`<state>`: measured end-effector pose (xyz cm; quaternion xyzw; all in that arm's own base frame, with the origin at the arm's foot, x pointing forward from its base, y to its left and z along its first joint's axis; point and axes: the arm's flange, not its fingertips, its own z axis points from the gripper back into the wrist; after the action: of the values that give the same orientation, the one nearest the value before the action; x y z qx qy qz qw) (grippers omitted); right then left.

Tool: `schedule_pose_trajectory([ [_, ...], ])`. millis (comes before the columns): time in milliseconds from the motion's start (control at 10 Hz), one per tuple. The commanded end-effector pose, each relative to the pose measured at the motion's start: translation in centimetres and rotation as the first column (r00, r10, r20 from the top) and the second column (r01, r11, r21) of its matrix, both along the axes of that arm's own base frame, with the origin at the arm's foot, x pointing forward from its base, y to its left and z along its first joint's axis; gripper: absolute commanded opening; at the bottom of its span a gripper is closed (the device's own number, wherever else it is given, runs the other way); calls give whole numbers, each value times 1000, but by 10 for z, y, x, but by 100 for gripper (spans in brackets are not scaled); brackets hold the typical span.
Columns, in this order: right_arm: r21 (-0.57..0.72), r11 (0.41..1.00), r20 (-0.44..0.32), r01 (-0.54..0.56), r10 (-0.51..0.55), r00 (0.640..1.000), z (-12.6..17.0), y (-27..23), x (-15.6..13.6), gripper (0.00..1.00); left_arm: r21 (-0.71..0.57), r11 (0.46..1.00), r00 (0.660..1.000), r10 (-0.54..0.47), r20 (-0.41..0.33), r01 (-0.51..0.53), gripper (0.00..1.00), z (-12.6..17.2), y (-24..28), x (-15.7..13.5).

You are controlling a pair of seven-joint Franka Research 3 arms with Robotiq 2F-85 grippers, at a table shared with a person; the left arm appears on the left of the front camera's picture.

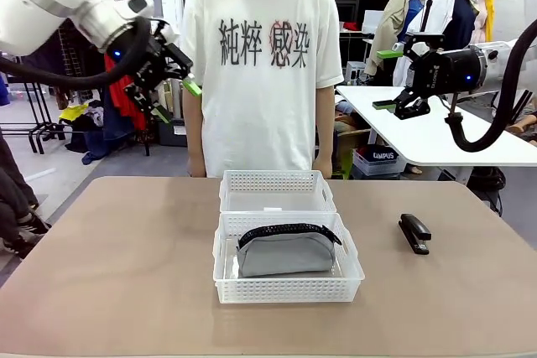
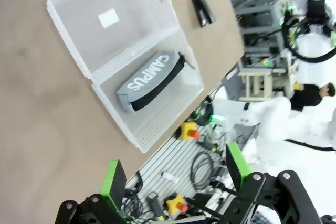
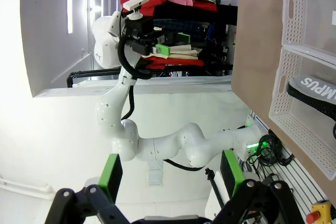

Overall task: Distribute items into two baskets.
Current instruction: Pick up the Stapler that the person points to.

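Front view: brown table [image 1: 109, 274], hung clothes [image 1: 117, 100] behind; L end effector [image 1: 178, 100], R end effector [image 1: 386, 80] released.

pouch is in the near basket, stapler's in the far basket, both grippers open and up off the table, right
Not quite: the stapler lies on the table, to the right of both baskets, not in the far basket; the front view shows it. The rest holds: the pouch is in the near basket, and the left gripper and right gripper are open, raised above the table.
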<state>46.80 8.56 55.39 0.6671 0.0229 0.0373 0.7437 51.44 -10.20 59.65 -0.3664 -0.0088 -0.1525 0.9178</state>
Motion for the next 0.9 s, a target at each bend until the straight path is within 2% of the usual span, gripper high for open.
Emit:
schedule_pose_trajectory([
  [0, 0, 1000, -3, 1, -1, 1000, 2, 0, -1, 100, -124, 988, 994, 83, -65, -91, 100, 1, 20, 18],
  [200, 0, 1000, -3, 1, -1, 1000, 2, 0, -1, 100, -288, 934, 972, 170, -160, -211, 100, 3, 54, 28],
  [300, 0, 1000, -3, 1, -1, 1000, 2, 0, -1, 100, -325, 910, 962, 211, -172, -258, 100, 4, 68, 29],
  [500, 0, 1000, -3, 1, -1, 1000, 2, 0, -1, 100, -350, 901, 964, 209, -167, -256, 100, 2, 71, 20],
  [600, 0, 1000, -3, 1, -1, 1000, 2, 0, -1, 100, -307, 921, 968, 199, -156, -239, 100, -1, 76, 31],
  [800, 0, 1000, -3, 1, -1, 1000, 2, 0, -1, 100, -307, 921, 968, 199, -156, -239, 100, -1, 76, 31],
])
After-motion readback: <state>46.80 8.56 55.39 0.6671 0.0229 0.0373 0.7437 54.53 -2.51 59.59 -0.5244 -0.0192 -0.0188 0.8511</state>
